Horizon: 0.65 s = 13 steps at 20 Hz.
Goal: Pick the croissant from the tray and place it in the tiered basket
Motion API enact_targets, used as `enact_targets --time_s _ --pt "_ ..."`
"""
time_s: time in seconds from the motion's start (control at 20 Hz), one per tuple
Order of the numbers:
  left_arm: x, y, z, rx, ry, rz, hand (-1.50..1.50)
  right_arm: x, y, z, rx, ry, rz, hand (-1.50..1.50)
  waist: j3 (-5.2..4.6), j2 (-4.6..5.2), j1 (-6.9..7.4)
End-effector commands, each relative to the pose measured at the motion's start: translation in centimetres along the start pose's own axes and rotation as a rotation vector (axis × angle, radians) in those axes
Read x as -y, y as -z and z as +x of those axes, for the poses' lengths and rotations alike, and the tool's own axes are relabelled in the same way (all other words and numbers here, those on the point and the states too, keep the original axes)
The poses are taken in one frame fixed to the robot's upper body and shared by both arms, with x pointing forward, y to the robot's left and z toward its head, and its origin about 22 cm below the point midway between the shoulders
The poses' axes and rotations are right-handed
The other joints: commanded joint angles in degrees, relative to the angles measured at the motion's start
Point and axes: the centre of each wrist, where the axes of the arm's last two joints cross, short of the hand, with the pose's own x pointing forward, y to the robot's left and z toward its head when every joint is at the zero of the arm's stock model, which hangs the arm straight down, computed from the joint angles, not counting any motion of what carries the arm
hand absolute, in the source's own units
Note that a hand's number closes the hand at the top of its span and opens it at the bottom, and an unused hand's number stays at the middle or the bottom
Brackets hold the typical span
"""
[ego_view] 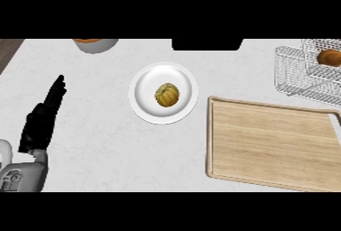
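The croissant (328, 57) seemingly lies in the basket (293, 72) at 2 o'clock, so the straight-fingered left hand (40, 124) at 9 o'clock should rest clear.

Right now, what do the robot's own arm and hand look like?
Only one arm shows, at the view's left. The left hand is plain black, slim, with long tapering fingers. Below it the forearm is a rounded grey shell with a small darker patch on its side. No cables, sleeves or lettering show. The right hand is out of view.
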Motion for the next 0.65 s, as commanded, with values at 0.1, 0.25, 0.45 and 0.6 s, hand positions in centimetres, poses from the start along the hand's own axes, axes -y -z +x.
enact_targets --time_s 0.1,0.25,0.45,0.6 --pt "0.2 -1.1 -1.5 -0.007 -0.003 0.009 0.0 5.2 0.1 -2.5 -0.121 0.094 0.026 -1.5 -0.02 -0.33 -1.02" --pt "-1.9 -1.6 -0.8 -0.038 0.005 0.019 0.0 9.1 -0.6 -7.3 -0.147 0.09 0.052 -1.5 0.05 -0.52 -1.46" --pt "-1.2 0.2 0.2 -0.035 -0.015 0.029 0.0 11.6 -2.2 -11.6 -0.089 0.142 0.047 -1.5 0.04 -0.48 -2.48" --pt "-0.2 -0.5 -0.4 -0.03 0.003 0.036 0.0 14.2 -3.4 -13.8 -0.066 0.197 0.045 -1.5 0.03 -0.43 -2.2"
